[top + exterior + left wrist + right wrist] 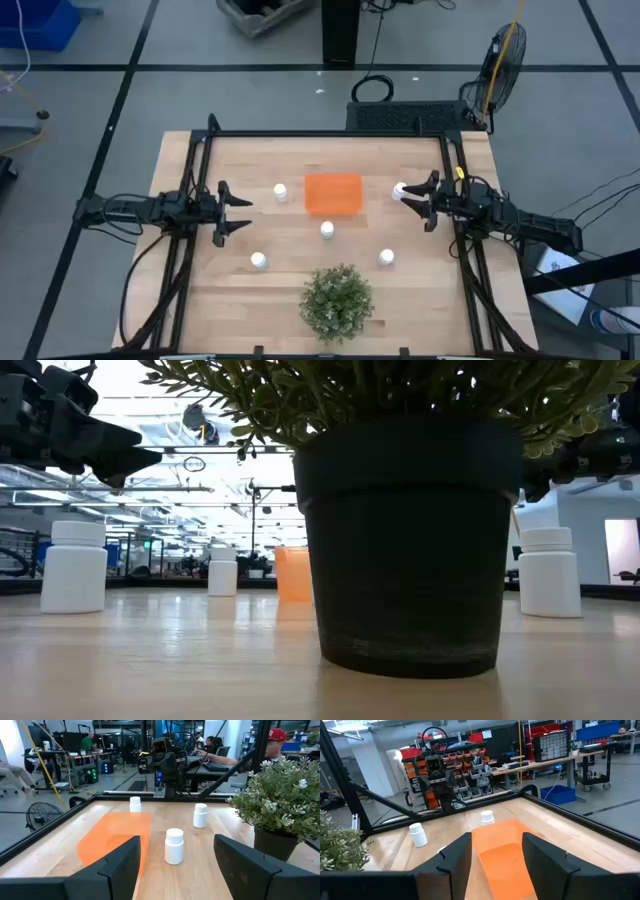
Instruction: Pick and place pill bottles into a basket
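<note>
The orange basket (333, 193) lies at the table's middle, toward the far side, and also shows in the left wrist view (115, 840) and the right wrist view (505, 850). Several white pill bottles stand upright on the table: one left of the basket (281, 191), one just before it (327, 230), one near left (259, 261), one near right (386, 258), and one right of the basket (399, 190). My left gripper (240, 212) is open and empty, left of the basket. My right gripper (412, 200) is open, with the right-hand bottle at its far fingertip. My right gripper's far finger (420, 186) stands right beside the bottle at the basket's right (399, 190). I cannot tell whether it touches the bottle. The bottle is out of the right wrist view.
A green bushy plant in a dark pot (337, 300) stands at the table's near middle and fills the low view (410, 540). A black frame (330, 134) runs round the table. People sit at desks beyond the table (272, 745).
</note>
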Robot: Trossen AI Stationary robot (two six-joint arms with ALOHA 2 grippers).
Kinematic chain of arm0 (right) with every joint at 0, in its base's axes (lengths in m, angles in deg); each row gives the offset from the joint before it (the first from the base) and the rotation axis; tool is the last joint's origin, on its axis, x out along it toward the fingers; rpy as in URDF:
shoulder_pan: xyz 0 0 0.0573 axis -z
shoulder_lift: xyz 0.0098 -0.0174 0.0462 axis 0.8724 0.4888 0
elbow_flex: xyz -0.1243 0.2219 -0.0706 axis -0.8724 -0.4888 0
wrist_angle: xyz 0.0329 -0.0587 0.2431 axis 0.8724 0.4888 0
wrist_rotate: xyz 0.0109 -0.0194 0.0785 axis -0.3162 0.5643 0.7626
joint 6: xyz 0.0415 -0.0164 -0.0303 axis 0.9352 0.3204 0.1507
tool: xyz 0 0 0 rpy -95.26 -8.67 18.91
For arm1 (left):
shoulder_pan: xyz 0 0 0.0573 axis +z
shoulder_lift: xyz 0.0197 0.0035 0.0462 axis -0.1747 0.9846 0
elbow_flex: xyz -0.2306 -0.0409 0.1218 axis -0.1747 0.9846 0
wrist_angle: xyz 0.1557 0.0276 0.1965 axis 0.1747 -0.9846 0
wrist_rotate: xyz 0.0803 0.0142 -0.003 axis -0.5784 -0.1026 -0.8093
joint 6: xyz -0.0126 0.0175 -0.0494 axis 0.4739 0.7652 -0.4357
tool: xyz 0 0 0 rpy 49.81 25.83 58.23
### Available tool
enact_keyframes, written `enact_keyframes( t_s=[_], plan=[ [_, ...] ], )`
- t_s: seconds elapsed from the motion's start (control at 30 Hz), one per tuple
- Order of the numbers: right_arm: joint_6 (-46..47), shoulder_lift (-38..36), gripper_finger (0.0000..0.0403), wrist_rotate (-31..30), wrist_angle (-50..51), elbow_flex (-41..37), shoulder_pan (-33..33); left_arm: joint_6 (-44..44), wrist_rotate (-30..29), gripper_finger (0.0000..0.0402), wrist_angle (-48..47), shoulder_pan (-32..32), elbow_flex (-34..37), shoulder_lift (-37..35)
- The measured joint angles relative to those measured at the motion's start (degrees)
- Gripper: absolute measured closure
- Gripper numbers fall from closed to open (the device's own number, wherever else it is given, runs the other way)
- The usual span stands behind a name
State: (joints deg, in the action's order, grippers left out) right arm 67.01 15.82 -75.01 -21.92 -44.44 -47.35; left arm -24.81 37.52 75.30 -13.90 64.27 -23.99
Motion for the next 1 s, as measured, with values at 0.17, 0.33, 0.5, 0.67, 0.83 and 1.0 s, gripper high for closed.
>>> enact_keyframes(
  t_s=[0.17, 0.33, 0.5, 0.67, 0.83, 1.0],
  plan=[
    [0.1, 0.0, 0.0236, 0.0, 0.0, 0.0, 0.0, 0.0, 0.0, 0.0144, 0.0, 0.0, 0.0, 0.0],
    [4.2, 0.0, 0.0237, -2.5, -0.2, 0.6, 0.0, -0.1, 0.0, 0.0144, 0.0, 0.0, 0.0, 0.0],
    [0.5, 3.7, 0.0236, -4.9, 4.4, 5.8, 0.0, -0.7, 0.0, 0.0144, -0.3, 0.0, 0.0, 0.0],
    [-0.3, 13.6, 0.0232, -14.2, 20.1, 18.9, 0.0, -0.2, 0.0, 0.0144, -0.3, 0.0, 0.0, 0.0],
    [-0.1, 26.4, 0.0225, -18.4, 31.4, 32.5, 0.0, 0.5, 0.0, 0.0144, -0.3, 0.0, 0.0, 0.0],
    [0.0, 38.9, 0.0208, -18.2, 41.5, 44.1, 0.1, 0.4, 0.0, 0.0144, -0.4, 0.0, 0.0, 0.0]
  ],
)
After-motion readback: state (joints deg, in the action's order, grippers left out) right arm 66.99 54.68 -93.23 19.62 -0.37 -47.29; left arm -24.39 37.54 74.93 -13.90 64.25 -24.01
